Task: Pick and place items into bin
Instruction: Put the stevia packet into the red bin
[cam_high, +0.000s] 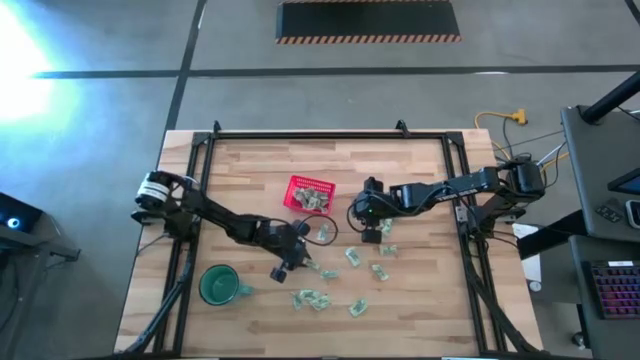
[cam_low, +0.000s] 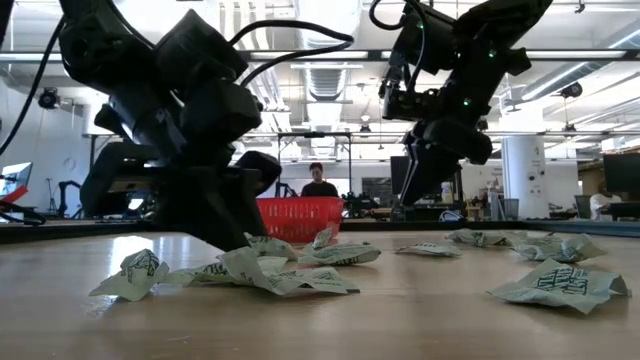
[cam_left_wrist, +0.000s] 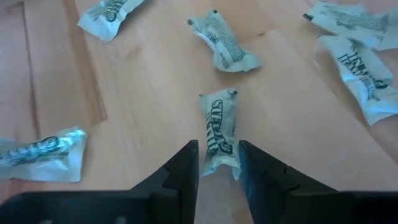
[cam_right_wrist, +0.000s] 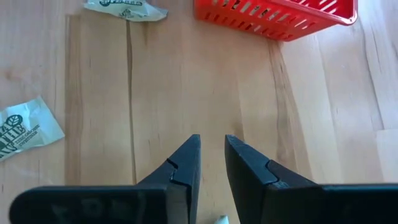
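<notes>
From above, the red basket (cam_high: 309, 194) sits mid-table, a few packets already inside; loose packets (cam_high: 354, 257) lie scattered nearer the front edge. The left gripper (cam_high: 296, 262) works among them, the right gripper (cam_high: 372, 222) beside the basket.

The left wrist view shows its fingers closing on one packet (cam_left_wrist: 220, 129) (approached endwise, probably for lifting).

The right wrist view shows narrowly parted fingers (cam_right_wrist: 186, 163); whether they hold something, I cannot tell.

Basket (cam_high: 309, 194) mid-table; wrapped pieces (cam_high: 353, 257) scattered right and front; mug (cam_high: 218, 285) front-left.
</notes>
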